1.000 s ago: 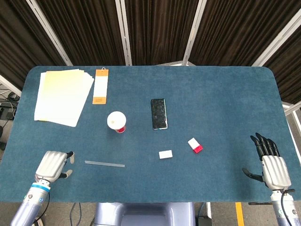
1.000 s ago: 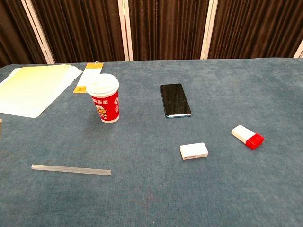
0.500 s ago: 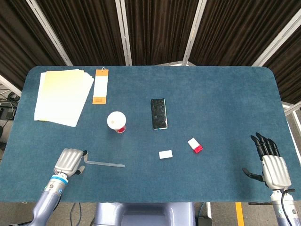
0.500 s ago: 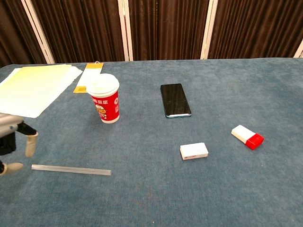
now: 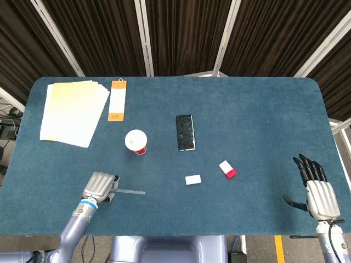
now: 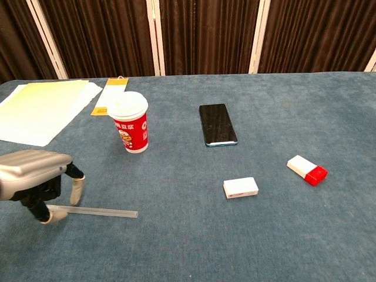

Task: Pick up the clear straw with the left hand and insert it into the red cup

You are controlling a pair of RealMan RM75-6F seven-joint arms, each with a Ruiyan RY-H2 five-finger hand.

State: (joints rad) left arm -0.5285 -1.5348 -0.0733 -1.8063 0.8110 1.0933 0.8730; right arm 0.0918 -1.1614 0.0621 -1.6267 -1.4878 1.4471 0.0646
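The clear straw (image 6: 97,211) lies flat on the blue table near its front edge; in the head view the straw (image 5: 130,192) runs left to right. My left hand (image 6: 35,179) is lowered to the table at the straw's left end with fingers hanging down and apart, holding nothing; in the head view the left hand (image 5: 100,186) covers that end. The red cup (image 6: 130,121) with a white lid stands upright behind the straw, and from the head camera the cup (image 5: 136,141) is seen from above. My right hand (image 5: 317,189) hovers over the table's right front corner, fingers spread, holding nothing.
A black phone (image 6: 217,124) lies right of the cup. A small white box (image 6: 240,187) and a white-and-red box (image 6: 307,170) sit on the right. Yellow paper sheets (image 5: 73,112) and an orange-and-white card (image 5: 117,100) lie at the back left.
My left hand has moved right along the table's front edge and now is down at the straw's left end. The straw, cup and right hand have not moved.
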